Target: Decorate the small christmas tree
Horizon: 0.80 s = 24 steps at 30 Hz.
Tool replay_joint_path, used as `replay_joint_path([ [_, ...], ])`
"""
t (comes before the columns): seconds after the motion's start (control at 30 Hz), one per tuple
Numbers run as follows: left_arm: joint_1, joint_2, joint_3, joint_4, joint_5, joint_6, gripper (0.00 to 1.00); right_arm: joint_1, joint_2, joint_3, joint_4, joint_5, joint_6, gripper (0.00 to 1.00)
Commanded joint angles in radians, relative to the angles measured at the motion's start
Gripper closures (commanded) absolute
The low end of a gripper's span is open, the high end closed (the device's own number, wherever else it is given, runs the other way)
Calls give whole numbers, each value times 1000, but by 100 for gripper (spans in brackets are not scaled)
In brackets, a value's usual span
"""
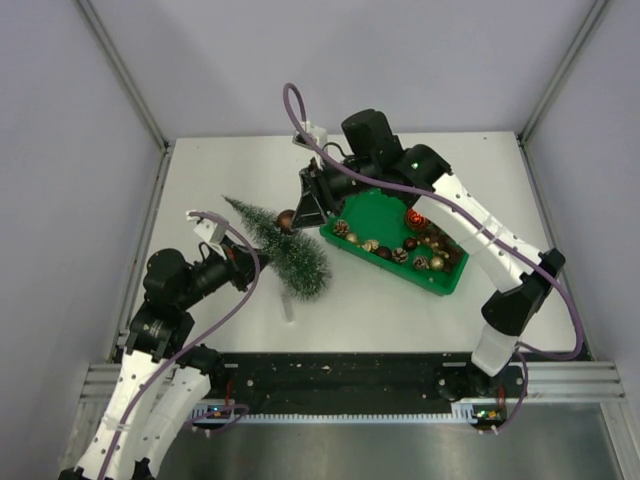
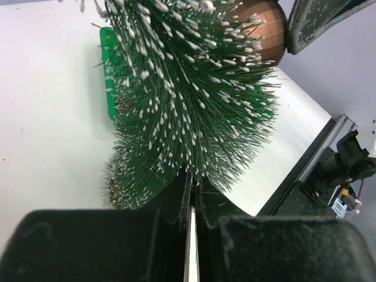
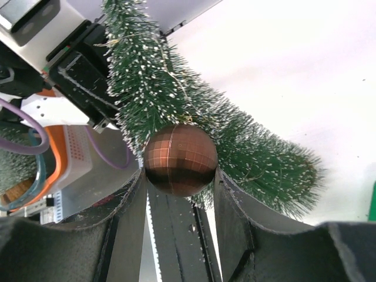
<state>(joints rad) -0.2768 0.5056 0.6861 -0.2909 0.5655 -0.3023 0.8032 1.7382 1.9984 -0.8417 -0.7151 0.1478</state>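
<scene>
Tree: the tree (image 1: 283, 245) lies slanted over the table (image 1: 400, 320), between the two arms and just left of the green tray (image 1: 375, 205).
Long axis: thin tip toward the far left, broad end toward the near right, so it runs slantwise between the hands.
Ball: a copper ball (image 3: 180, 155) sits against the bristles about halfway along the tree, on its far-right flank.
Right gripper: the right gripper (image 3: 180, 175) pinches the ball from both sides, coming in from the tray side. The tree is straight ahead of it, touching the ball.
Left gripper: the left gripper (image 2: 192, 187) has its fingers pressed almost together, with only a thin pale strip between them. They close at the foot of the bristles on the near-left flank, and I take it they are holding the tree steady.
Nearer arm: both are at the tree, but the right one carries the ornament.
Next move, my guess: the ball has to be pushed across the axis into the bristles, and the left grip must not give.
</scene>
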Motion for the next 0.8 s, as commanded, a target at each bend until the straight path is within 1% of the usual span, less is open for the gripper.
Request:
replay_joint_path([
  [0.0,-1,-18,-17,42,43,17,100,7,-40,14,0,97,-37,76],
  [0.27,-1,-25,-33,53,48,8,100,-33,-95,-9,15,132,-21,76],
  [0.37,1,-27,-26,52,39,8,100,-33,-127,-55,16,152,-28,76],
  [0.47,-1,-32,-25,44,39,12,100,-33,-164,-136,41,169,-25,76],
  [0.6,-1,-33,-25,41,33,12,100,-32,-212,-205,75,152,-10,76],
  [0.77,1,-24,-22,50,23,5,100,-25,-229,-191,81,105,-1,76],
])
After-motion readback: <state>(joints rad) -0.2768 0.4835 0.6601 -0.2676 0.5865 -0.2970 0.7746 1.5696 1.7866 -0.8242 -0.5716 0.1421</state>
